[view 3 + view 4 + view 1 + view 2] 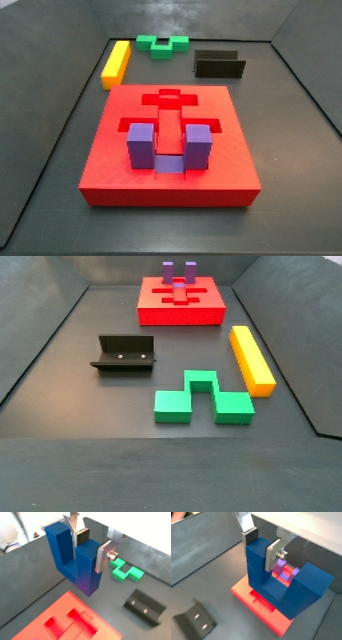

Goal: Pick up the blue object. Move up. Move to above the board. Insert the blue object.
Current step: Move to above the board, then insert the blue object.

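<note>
In both wrist views my gripper (89, 547) (262, 548) is shut on one prong of the blue object (80, 567) (291, 592), a dark blue U-shaped block hanging in the air with its prongs up. Below it lies the red board (60, 614) (243, 592), whose recessed cut-outs show. The board (120, 150) (201, 311) also shows in both side views, where neither the gripper nor the blue object is in view.
A purple U-shaped block (167, 150) (178, 271) stands in the board. On the floor lie a green block (127, 572) (167, 44) (201, 401), a yellow bar (116, 62) (251, 358) and the black fixture (145, 606) (196, 623) (219, 64) (124, 353). Grey walls ring the floor.
</note>
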